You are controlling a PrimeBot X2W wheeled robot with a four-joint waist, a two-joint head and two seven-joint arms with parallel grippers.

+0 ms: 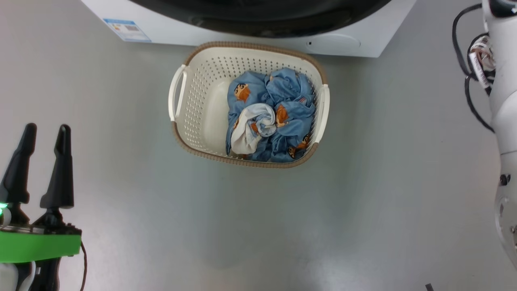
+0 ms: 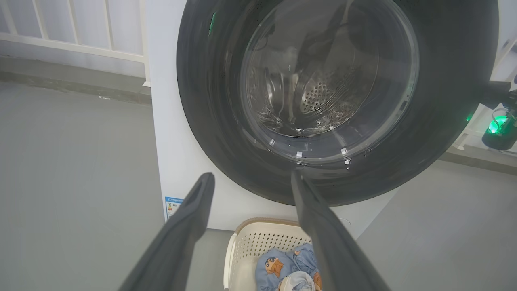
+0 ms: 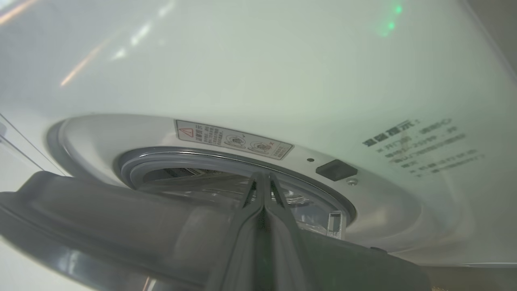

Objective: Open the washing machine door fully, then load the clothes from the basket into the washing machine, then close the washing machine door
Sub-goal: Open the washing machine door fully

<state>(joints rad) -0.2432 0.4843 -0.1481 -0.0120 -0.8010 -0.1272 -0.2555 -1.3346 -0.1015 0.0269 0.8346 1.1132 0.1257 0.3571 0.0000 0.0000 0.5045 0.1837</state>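
Before the washer [image 1: 242, 38], the basket [image 1: 194, 101] holds the clothes [image 1: 282, 105], a blue-and-white bundle; left gripper [image 1: 47, 127] is spread and empty, right gripper [image 3: 262, 176] clenched on nothing at the ajar door [image 3: 121, 218].

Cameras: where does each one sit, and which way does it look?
Head view: on the head, looking down at basket, clothes and washer base; open left pincer and right arm show.
Left wrist view: on the left wrist, facing the door; its own fingers show.
Right wrist view: on the right wrist, close to the door's edge; shut right pincer shows.
Head and left wrist views share basket and clothes.
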